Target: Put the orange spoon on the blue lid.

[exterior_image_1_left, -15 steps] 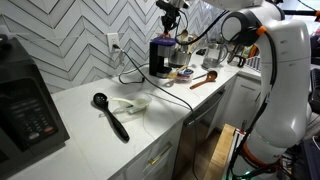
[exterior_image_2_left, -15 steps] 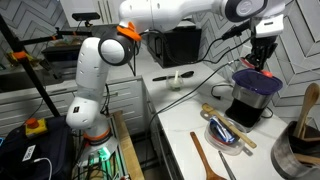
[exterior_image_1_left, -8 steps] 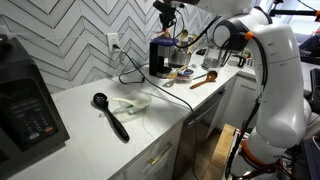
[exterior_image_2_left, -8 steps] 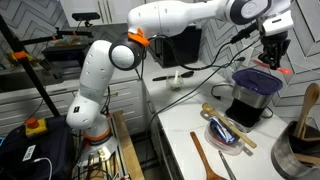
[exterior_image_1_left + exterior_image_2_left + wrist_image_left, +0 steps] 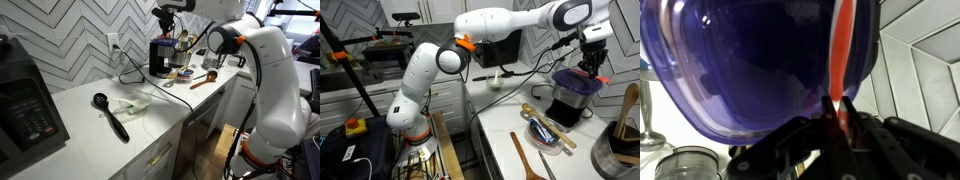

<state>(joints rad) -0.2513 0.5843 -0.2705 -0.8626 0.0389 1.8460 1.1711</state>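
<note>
Your gripper (image 5: 592, 66), jaws clamped on the spoon (image 5: 843, 50), has dropped closer to the lid (image 5: 740, 70) in the last sec; release prob. near.

Arm stretched way out, gripper parked right over the lid

The arm (image 5: 510, 22) goes up, bends at the orange-ringed joint, then runs roughly level across to the wrist (image 5: 590, 32), which points down at a tilt. The gripper (image 5: 594, 68) hangs just above the lid (image 5: 578, 82). Its fingers (image 5: 790, 140) are pinched tight on the spoon (image 5: 843, 50), which sticks out over the lid in the wrist view. Can't tell if it's touching.
</note>
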